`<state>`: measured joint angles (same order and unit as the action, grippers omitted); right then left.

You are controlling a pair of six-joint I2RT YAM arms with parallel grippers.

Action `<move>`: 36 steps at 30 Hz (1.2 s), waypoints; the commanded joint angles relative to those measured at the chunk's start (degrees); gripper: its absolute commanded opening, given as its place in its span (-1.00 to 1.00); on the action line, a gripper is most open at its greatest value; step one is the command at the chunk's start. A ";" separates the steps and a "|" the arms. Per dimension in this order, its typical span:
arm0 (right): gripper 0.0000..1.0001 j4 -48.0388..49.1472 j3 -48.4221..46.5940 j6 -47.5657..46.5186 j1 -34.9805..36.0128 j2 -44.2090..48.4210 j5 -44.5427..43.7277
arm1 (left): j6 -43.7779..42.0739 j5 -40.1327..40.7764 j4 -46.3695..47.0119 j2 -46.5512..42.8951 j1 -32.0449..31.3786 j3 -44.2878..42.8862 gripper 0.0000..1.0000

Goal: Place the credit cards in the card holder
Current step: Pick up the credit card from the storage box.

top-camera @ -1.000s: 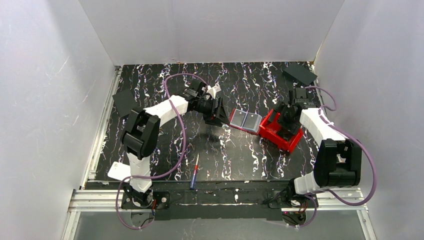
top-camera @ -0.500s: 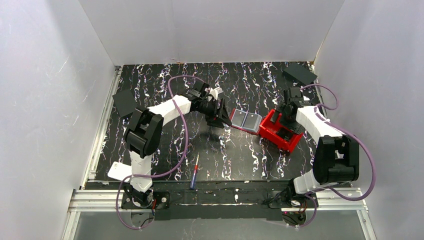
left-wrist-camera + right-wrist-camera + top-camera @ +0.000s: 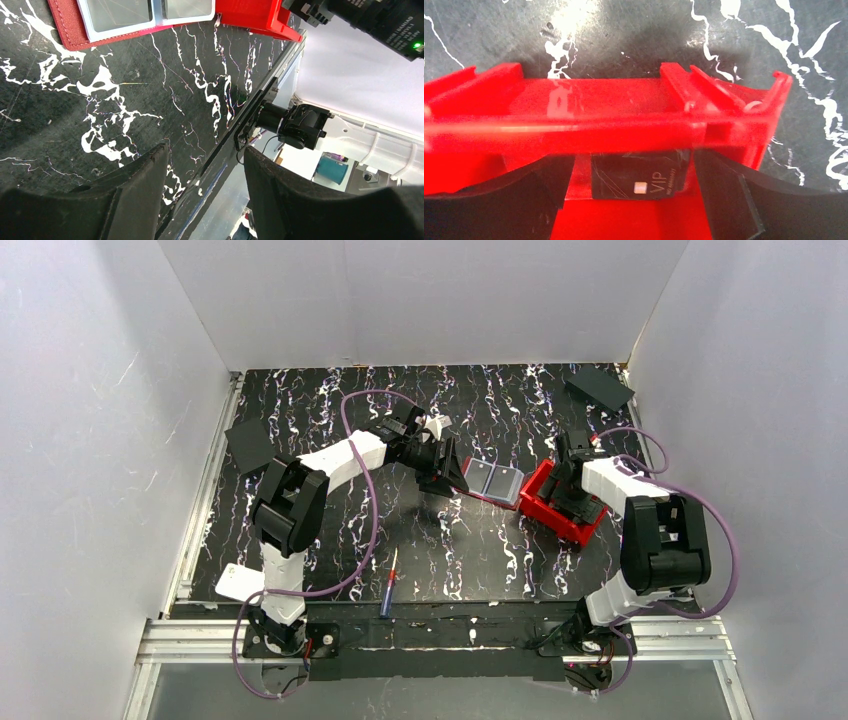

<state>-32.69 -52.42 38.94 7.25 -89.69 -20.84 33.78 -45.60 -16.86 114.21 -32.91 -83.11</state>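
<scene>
The card holder point(image 3: 491, 480) lies open on the black marbled table, red with two grey-blue pockets; in the left wrist view the card holder point(image 3: 120, 15) is at the top left. My left gripper point(image 3: 447, 468) hovers at its left edge, open and holding nothing, as the left gripper point(image 3: 205, 160) shows. A dark credit card point(image 3: 634, 175) marked VIP stands against the inner wall of the red bin point(image 3: 599, 100). My right gripper point(image 3: 634, 187) is down inside the bin point(image 3: 545, 508), open, with one finger on each side of the card and not touching it.
A red-and-blue pen point(image 3: 389, 590) lies near the front edge. Black flat squares sit at the left point(image 3: 250, 445) and the back right corner point(image 3: 598, 388). A white object point(image 3: 238, 582) rests by the left arm's base. White walls enclose the table.
My right gripper has moved toward the front and lower into the red bin and its jaws have spread wider. The left gripper has edged right, closer to the card holder.
</scene>
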 commanded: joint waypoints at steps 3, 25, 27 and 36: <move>0.97 6.01 1.89 2.61 0.05 -4.29 -0.49 | -1.07 -0.62 -1.55 -3.12 -0.30 -0.08 0.12; -0.97 2.36 -3.37 -1.21 0.75 9.40 -5.25 | -1.18 -1.50 -2.64 -1.27 -0.56 -2.66 0.12; -0.97 1.89 -3.87 -1.61 0.75 10.15 -5.44 | -1.02 -1.50 -2.74 -1.35 -0.75 -2.94 0.12; -0.97 4.78 -2.53 -2.25 0.67 12.49 -4.83 | -0.62 -2.39 -3.79 -1.98 -0.93 -5.71 0.14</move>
<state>-29.78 -53.49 37.17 7.99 -79.48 -24.27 33.26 -45.93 -18.70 114.19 -33.52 -85.84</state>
